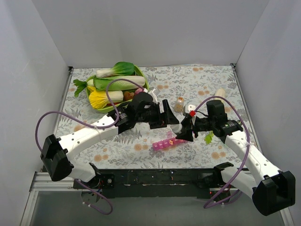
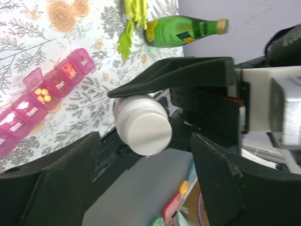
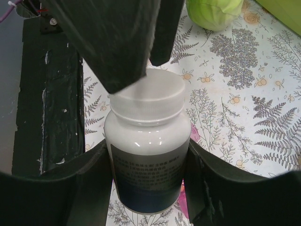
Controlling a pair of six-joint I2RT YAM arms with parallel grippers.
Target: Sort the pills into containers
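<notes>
top view: both arms meet mid-table, just behind the pink pill organiser (image 1: 167, 142). floral table (image 1: 207, 80), plain grey walls (image 1: 155, 33). left wrist: left claw (image 2: 143, 141) spread wide around the white bottle (image 2: 143, 125), whose cap is on; orange pills (image 2: 42, 94) sit in one compartment. right wrist: right claw (image 3: 148, 162) clamps the bottle. looks like uncapping: next, pinch the cap squarely and twist.

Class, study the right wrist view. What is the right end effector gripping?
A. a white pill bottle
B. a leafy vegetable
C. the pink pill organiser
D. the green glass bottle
A: the right end effector has its two fingers pressed against either side of the white pill bottle, which lies nearly on its side between them above the table.
</notes>
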